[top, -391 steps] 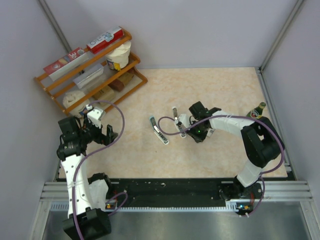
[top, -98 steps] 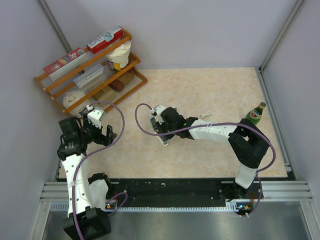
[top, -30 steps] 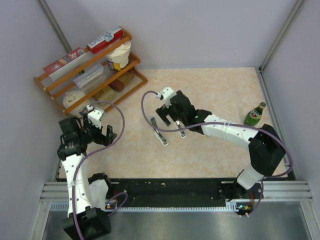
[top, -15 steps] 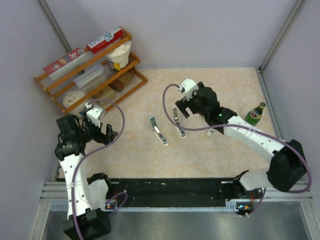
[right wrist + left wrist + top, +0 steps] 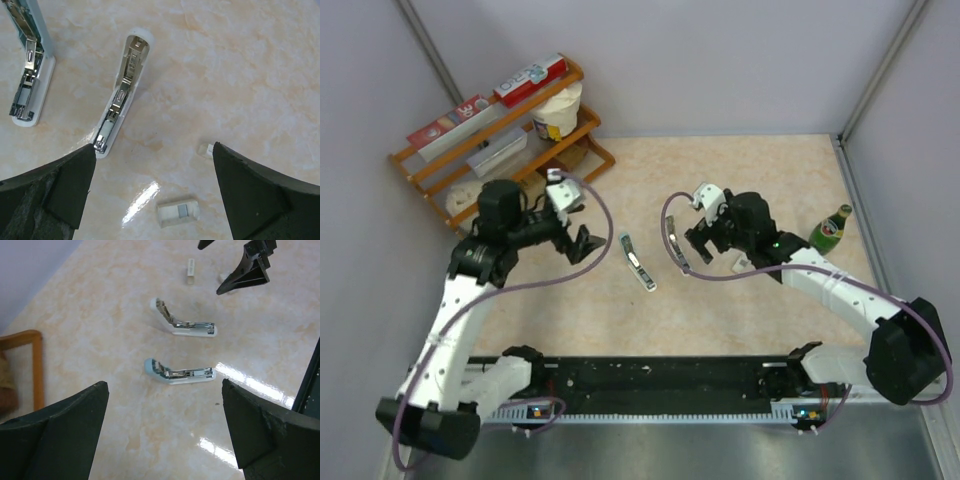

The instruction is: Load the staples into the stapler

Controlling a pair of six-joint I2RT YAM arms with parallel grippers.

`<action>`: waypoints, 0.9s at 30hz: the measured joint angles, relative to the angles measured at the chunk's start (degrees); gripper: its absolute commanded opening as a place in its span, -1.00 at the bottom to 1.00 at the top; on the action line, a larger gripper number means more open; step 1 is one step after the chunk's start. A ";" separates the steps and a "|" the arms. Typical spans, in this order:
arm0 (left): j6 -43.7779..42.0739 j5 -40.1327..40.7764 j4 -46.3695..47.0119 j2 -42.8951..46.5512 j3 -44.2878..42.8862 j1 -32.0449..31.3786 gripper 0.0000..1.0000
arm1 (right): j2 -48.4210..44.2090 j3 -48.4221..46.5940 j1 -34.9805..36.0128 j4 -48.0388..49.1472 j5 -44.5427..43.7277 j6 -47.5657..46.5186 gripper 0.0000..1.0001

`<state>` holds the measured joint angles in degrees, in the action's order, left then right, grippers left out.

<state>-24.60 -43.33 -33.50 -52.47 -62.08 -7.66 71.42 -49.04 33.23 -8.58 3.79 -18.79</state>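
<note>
Hovering over the glossy, beige-marbled worktop, I have both end effectors spread wide with nothing in them. My left end effector frames the two staplers between its dark, wedge-shaped fingers. My right end effector hangs just beyond them, above the staples.

A slatted wooden rack stands in the far left corner. Its top tier carries long red-and-white cartons. The lower tiers hold a round white tub, a flat grey box and some brown blocks. A green glass bottle stands upright by the right wall, well apart from the rest.

Each stapler is hinged open, so its magazine shows as a narrow trough of bright metal set in smooth plastic. The white stapler lies nearer my right end effector. The pale blue stapler lies beside it, apart and roughly parallel. I cannot tell whether either trough has anything in it.

The staples lie loose on the worktop as a small whitish-grey rectangular packet with a darker panel on its face. They are near the white stapler's front tip but clear of it. A tinier white scrap rests close by, at the tip of one of my right end effector's fingers.
</note>
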 measured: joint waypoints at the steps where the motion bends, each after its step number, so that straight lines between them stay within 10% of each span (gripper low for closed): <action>1: 0.61 1.40 0.59 -2.62 -0.76 -3.65 0.97 | 0.09 0.04 -0.61 -0.15 1.20 0.46 0.96; 10: 5.66 8.92 1.70 -28.83 -14.29 -13.99 0.97 | 0.31 2.21 -8.04 -0.66 13.09 3.41 0.89; 27: 16.85 2.16 9.94 -39.63 -18.73 -14.25 0.97 | 5.05 4.79 -7.02 0.48 19.98 1.01 0.81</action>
<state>-7.75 -41.17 -23.55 -92.09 -80.82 -21.91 76.47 -44.25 26.22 -8.10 23.77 -17.78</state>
